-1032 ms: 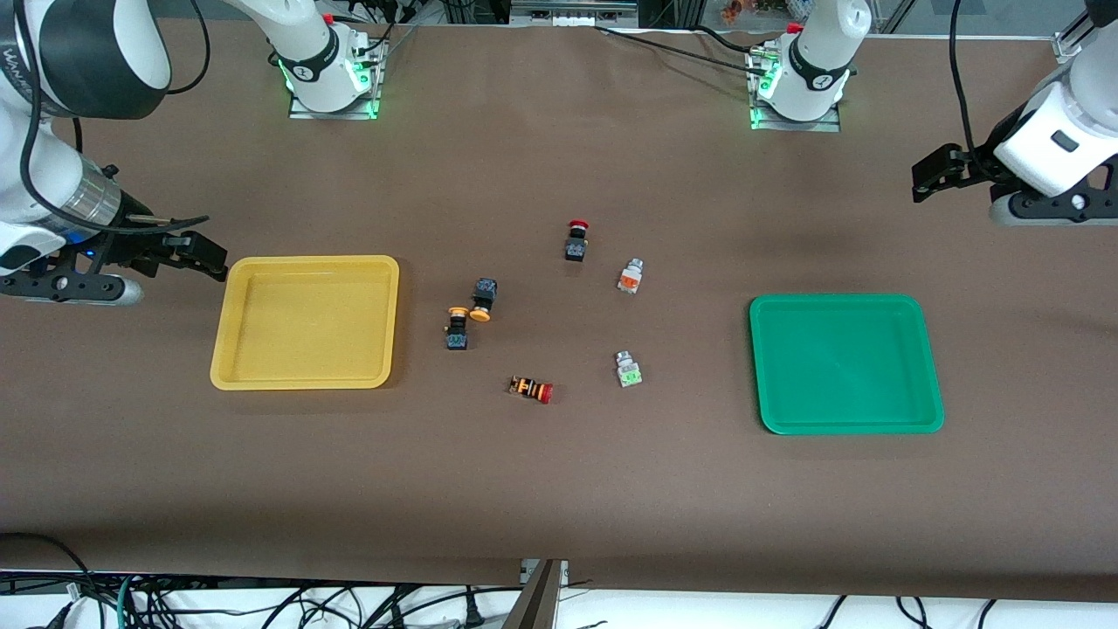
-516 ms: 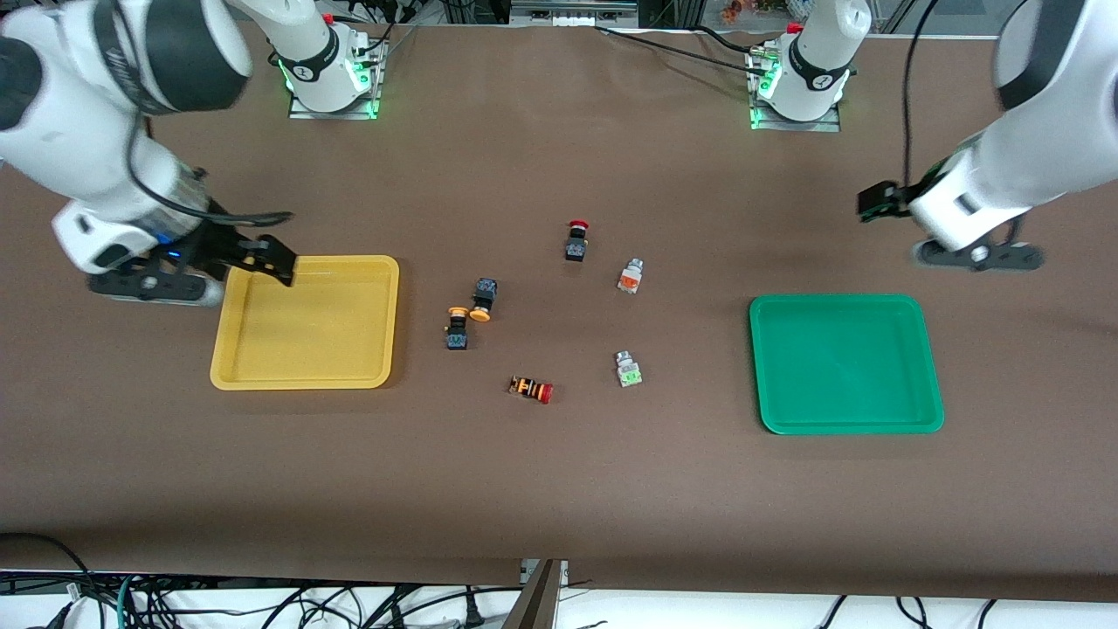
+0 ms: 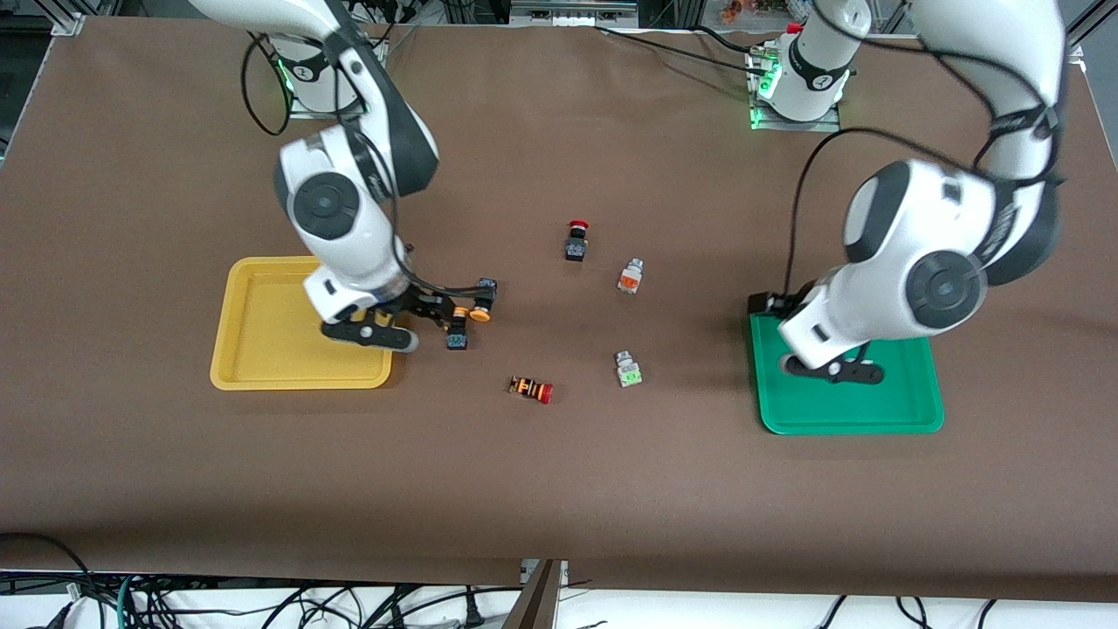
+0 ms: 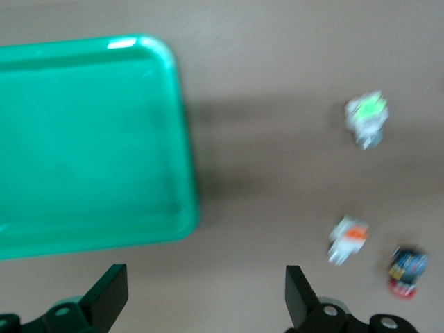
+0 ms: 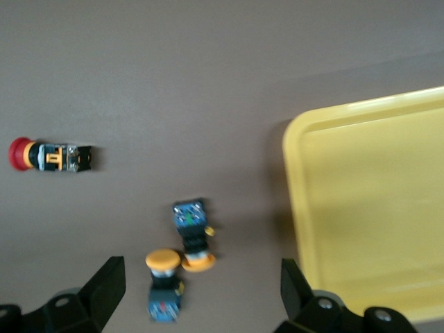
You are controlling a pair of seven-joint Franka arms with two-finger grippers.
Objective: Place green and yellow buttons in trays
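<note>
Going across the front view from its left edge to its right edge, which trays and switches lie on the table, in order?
yellow tray → orange-striped switch with red cap → black switch with red mushroom cap → whitish switch with green face → green tray. The two yellow-capped switches overlap the right gripper, and the orange-faced switch sits level with the green-faced one, so these are omitted.

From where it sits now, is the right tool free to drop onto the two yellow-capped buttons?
Probably yes. The right tool is open over the table beside the yellow tray, with the two yellow-capped buttons lying between its fingers in the right wrist view, nothing covering them. They lie close together, so it may catch both.
</note>
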